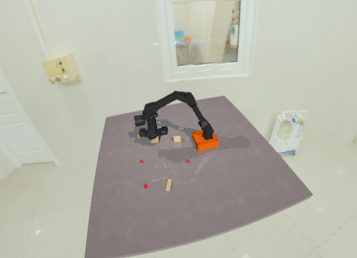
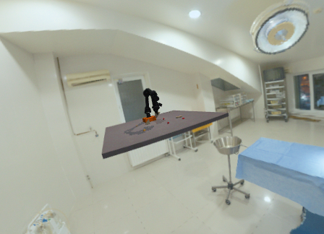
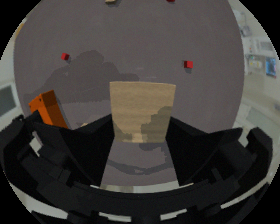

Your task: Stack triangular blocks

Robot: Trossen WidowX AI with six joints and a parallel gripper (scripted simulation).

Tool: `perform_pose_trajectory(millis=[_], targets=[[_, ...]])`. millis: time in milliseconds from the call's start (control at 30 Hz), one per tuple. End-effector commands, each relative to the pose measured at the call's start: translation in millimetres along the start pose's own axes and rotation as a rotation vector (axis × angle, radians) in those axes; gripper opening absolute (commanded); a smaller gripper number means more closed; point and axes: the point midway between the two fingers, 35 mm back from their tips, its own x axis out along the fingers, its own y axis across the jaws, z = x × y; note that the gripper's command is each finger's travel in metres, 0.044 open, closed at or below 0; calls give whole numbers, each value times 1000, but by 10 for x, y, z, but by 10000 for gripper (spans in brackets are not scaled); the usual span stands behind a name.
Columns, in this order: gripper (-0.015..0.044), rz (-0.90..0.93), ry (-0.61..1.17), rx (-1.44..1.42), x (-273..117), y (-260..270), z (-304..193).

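Observation:
My gripper (image 1: 154, 138) (image 2: 157, 113) (image 3: 140, 116) is shut on a triangular block (image 1: 154, 141) (image 3: 142, 107), whose pale tan face fills the space between the fingers in the wrist view. In the top view it is low over the back left of the table; whether the held block touches the table cannot be told. Another pale block (image 1: 177, 138) (image 2: 147, 122), which seems to be the other triangular block, sits on the table between the gripper and the orange base, apart from the held block. Its slope is too small to make out.
The orange base (image 1: 205, 141) (image 2: 148, 119) (image 3: 52, 107) stands right of the pale block. A small tan piece (image 1: 181, 128) lies behind. An orange bit (image 1: 139, 136) is left of the gripper. Red cubes (image 1: 141, 162) (image 1: 187, 161) (image 1: 145, 185) and a tan bar (image 1: 169, 185) lie in front.

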Motion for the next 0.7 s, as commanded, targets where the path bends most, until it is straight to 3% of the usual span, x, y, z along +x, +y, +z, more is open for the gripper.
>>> perform_pose_trajectory(millis=[0,667], targets=[[0,1,-1,1,-52,50,-168],[0,4,6,1,-268,458,-1017]])
